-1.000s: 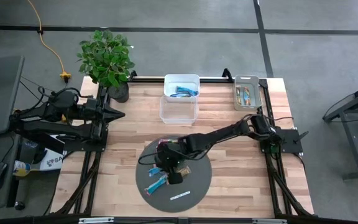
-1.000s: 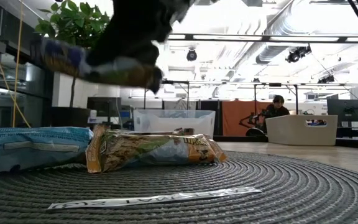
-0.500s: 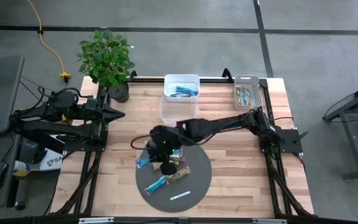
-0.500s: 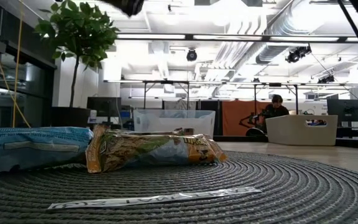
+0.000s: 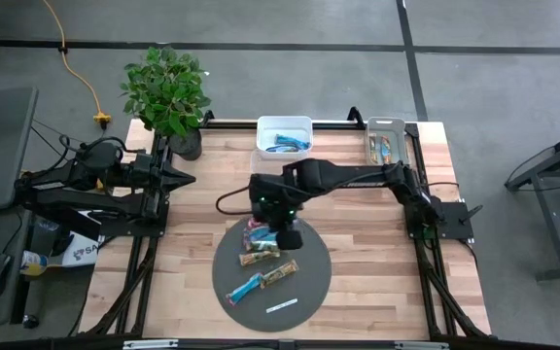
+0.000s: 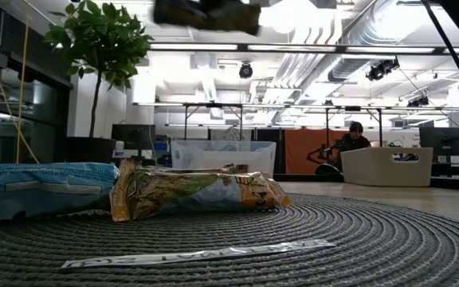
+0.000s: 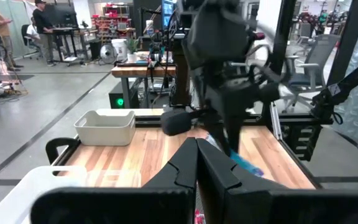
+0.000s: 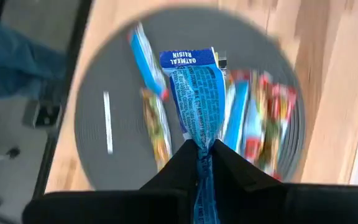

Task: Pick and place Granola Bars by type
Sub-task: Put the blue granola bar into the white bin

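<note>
The right gripper (image 8: 199, 152), jaws pinched on the middle of a blue bar (image 8: 196, 93) reading "OATMEAL RAISIN", has risen from the grey mat (image 5: 311, 282) and swung toward the bins, so this bar looks bound for the white bin (image 5: 284, 137) already holding blue wrappers. Other bars (image 5: 261, 258) remain on the mat. The left gripper (image 7: 196, 163) waits at the table's left edge, fingers pressed together.

In the low view, a bright blue shiny-wrapped bar (image 6: 34, 190) runs off the frame's left edge, and a dark blurred shape (image 6: 205, 13) at the top centre is cropped. In the right wrist view, the round grey woven mat (image 8: 104, 74) and its bars are blurred; the held blue oatmeal-raisin bar (image 8: 194, 93) disappears between the jaws.
</note>
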Robot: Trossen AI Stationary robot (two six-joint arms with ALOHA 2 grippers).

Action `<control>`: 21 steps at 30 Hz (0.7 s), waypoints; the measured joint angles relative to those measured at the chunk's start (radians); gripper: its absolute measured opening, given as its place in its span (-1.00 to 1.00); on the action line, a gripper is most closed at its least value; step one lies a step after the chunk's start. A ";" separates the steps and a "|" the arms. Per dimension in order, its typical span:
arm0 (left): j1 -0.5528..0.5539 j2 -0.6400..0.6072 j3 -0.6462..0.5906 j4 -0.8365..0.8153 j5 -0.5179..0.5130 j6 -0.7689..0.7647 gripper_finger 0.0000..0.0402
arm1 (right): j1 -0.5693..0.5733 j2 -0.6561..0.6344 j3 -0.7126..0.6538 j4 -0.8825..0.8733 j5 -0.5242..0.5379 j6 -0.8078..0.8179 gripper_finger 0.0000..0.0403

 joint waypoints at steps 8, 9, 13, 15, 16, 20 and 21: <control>0.000 0.000 0.000 0.000 0.000 0.000 -1.00 | -0.015 -0.001 -0.004 -0.194 0.139 -0.034 -0.89; 0.000 0.000 0.000 0.000 0.000 0.000 -1.00 | -0.021 -0.002 -0.004 -0.209 0.147 -0.034 -0.89; 0.000 0.000 0.000 0.000 0.000 0.000 -1.00 | -0.044 -0.002 -0.004 -0.272 0.155 -0.035 -0.90; 0.000 0.000 0.000 0.000 0.000 0.000 -1.00 | -0.053 -0.003 -0.004 -0.279 0.154 -0.040 -0.90; 0.000 0.000 0.000 0.000 0.000 0.000 -1.00 | -0.057 -0.009 -0.005 -0.278 0.148 -0.046 -0.90; 0.000 0.000 0.000 0.000 0.000 0.000 -1.00 | -0.077 -0.040 -0.004 -0.278 0.133 -0.058 -0.91; 0.000 0.000 0.000 0.000 0.000 0.000 -1.00 | -0.085 -0.052 -0.004 -0.278 0.135 -0.058 -0.91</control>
